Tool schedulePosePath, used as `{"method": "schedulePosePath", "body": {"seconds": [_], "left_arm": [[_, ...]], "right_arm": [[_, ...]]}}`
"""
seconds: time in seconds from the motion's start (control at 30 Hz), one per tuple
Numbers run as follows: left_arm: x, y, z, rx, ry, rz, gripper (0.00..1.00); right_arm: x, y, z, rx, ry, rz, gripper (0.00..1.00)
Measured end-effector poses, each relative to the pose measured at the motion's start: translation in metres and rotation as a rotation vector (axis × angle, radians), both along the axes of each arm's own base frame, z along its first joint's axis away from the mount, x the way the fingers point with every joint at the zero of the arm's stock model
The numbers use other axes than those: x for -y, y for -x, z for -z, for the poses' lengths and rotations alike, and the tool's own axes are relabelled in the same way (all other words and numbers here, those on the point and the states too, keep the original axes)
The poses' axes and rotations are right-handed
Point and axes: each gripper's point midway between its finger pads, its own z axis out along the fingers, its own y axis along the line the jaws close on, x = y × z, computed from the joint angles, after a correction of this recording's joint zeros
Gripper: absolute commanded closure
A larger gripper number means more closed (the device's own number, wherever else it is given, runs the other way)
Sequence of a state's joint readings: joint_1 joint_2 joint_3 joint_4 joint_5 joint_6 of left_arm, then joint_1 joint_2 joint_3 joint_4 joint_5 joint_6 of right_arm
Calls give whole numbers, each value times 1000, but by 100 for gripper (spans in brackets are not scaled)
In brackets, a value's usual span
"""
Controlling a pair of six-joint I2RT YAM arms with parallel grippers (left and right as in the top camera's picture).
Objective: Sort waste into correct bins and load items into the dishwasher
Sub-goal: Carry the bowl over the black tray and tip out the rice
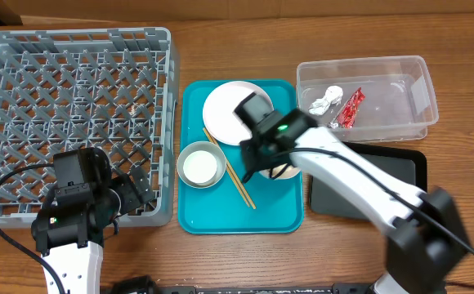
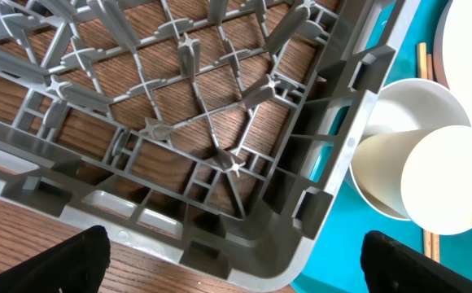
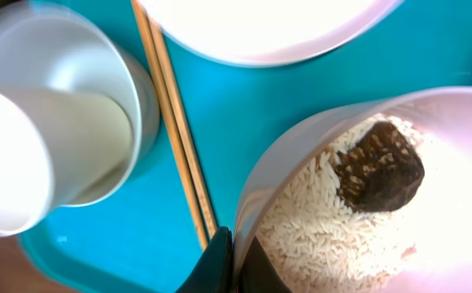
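step in hand, likely: food scraps out of pink bowl [image 3: 456, 203]. right gripper [image 3: 234, 264] clamped on bowl rim, one finger inside, one outside. bowl lifted off teal tray [image 3: 317, 81], rice [image 3: 317, 228] and brown lump [image 3: 380, 167] inside. wrapper [image 1: 351, 109] and tissue [image 1: 325, 100] already in clear tub [image 1: 409, 90]. left gripper [image 2: 240, 264] spread wide, empty, above rack [image 2: 334, 89] corner. next: keep bowl level, carry to black tray [image 1: 413, 163], tip out without spilling.

Robot test bench, staged as a kitchen.
Left arm [image 1: 72, 220] and right arm [image 1: 359, 175] at a wooden surface [image 1: 466, 49] bearing a grey dish rack [image 1: 73, 82] and a teal tray [image 1: 278, 214].
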State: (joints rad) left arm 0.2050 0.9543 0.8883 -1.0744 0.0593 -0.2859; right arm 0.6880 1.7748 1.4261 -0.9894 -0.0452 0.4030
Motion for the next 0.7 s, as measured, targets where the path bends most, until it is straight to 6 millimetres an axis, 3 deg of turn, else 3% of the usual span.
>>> {"method": "schedulePosePath", "body": {"seconds": [0.13, 0.23, 0.4, 0.7], "left_arm": [[0, 0, 0, 0, 0, 0, 0], [0, 0, 0, 0, 0, 0, 0], [0, 0, 0, 0, 0, 0, 0], [0, 0, 0, 0, 0, 0, 0]], "right_arm": [[36, -13, -44, 30, -83, 141, 96], [69, -20, -59, -8, -133, 251, 96], [111, -34, -55, -84, -224, 377, 96], [161, -29, -16, -220, -507, 474, 96]]}}
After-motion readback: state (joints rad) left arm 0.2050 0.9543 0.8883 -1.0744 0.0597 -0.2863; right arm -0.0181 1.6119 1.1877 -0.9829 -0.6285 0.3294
